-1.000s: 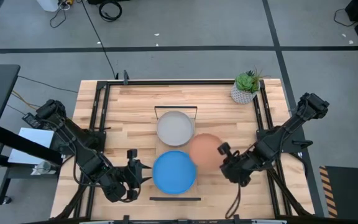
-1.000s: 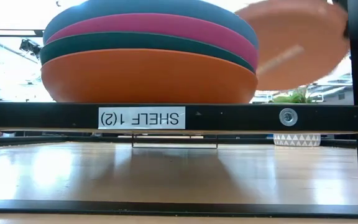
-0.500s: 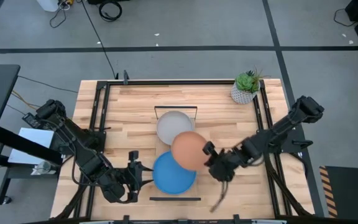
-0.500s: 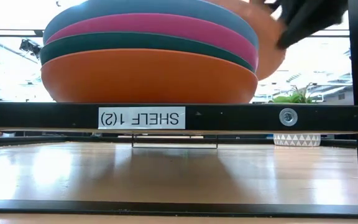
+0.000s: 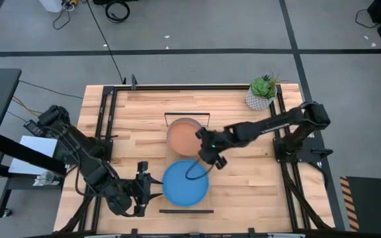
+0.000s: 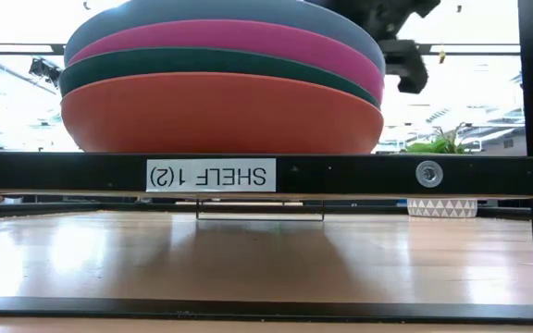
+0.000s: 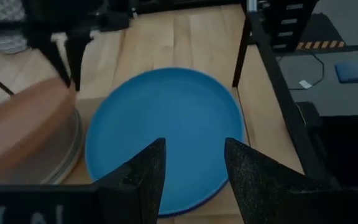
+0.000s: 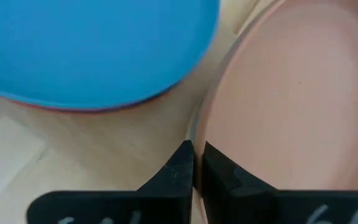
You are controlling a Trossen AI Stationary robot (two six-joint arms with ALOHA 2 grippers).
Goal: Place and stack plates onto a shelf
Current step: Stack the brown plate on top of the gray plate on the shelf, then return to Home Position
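The terracotta plate [image 5: 182, 135] [image 8: 278, 106] is over a pale grey plate [image 7: 67, 158] at the shelf's far half, and my right gripper [image 5: 206, 147] [image 8: 197, 163] is shut on its rim. The blue plate [image 5: 185, 183] [image 7: 166, 124] tops a stack on the near half. Under it in the low view are a magenta plate [image 6: 248, 42], a dark teal plate [image 6: 155, 65] and an orange plate [image 6: 220, 111]. The shelf [image 5: 186, 211] [image 6: 340, 173] shows its black frame ends. My left gripper [image 5: 144, 185] [image 7: 194, 168] waits open, just left of the blue plate. My right gripper pinches the terracotta plate's rim [image 8: 199, 134] between its two fingers, on the side of the plate toward the table's right and near edges. The fingers reach in from the right. The plate is tilted over the pale grey plate; I cannot tell whether it rests on it.
A potted green plant [image 5: 262, 92] stands near the table's far right corner. Black rails [image 5: 108, 119] run along the left and right sides of the wooden tabletop. Bare wood lies on both sides of the shelf [image 5: 243, 178].
My right gripper has carried the terracotta plate from the right of the blue plate toward the table's left and far edge. The plate now covers the pale plate at the shelf's far half. The arm has stretched out across the table.
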